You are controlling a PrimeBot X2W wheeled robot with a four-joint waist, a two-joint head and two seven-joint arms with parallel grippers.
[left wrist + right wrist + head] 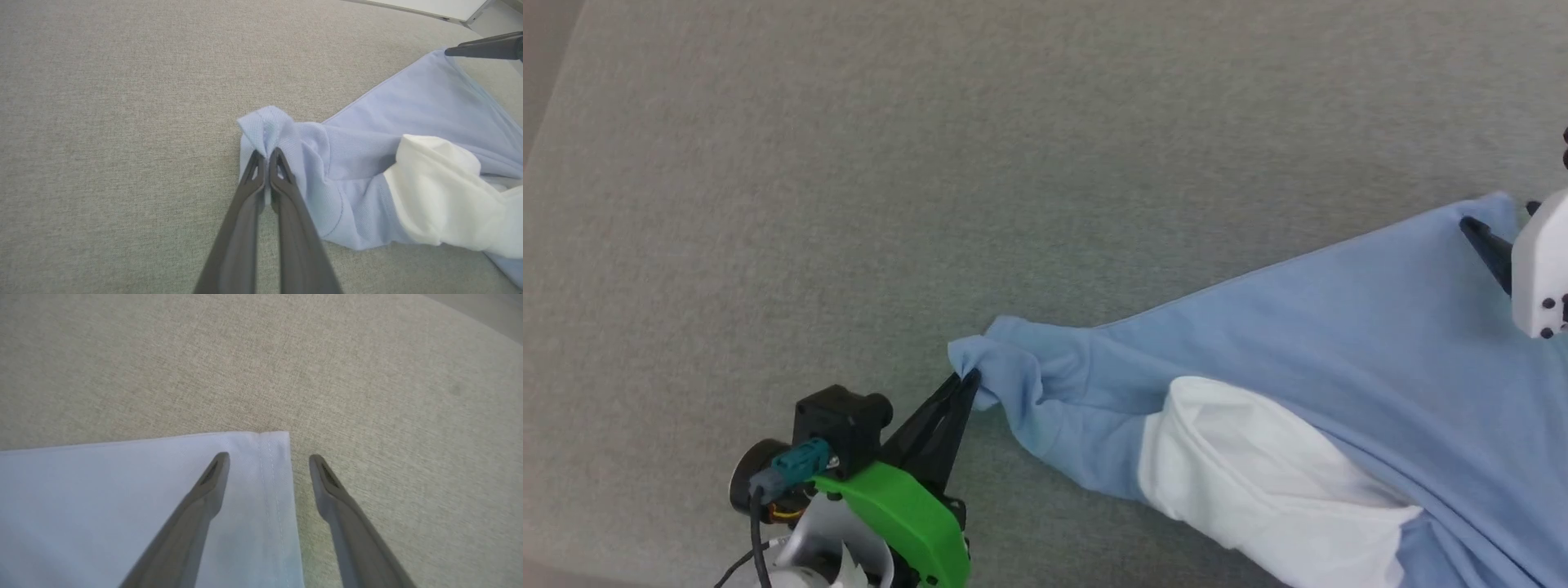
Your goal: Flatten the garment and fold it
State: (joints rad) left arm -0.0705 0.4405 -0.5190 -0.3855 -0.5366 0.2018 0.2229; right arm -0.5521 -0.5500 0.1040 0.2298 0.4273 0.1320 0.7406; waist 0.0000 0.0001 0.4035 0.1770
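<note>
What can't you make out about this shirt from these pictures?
Head view: the garment runs off the right and bottom edges.
Left wrist view: bunched cloth hides which part the left jaws pinch.
Right wrist view: it runs off the left and bottom edges.

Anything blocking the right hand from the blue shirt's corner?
Nothing visible. The open right hand hangs at the hemmed corner of the light blue soft-cloth polo shirt, one finger over the cloth, one over the grey fabric surface. The left hand is shut on a bunched end.
</note>
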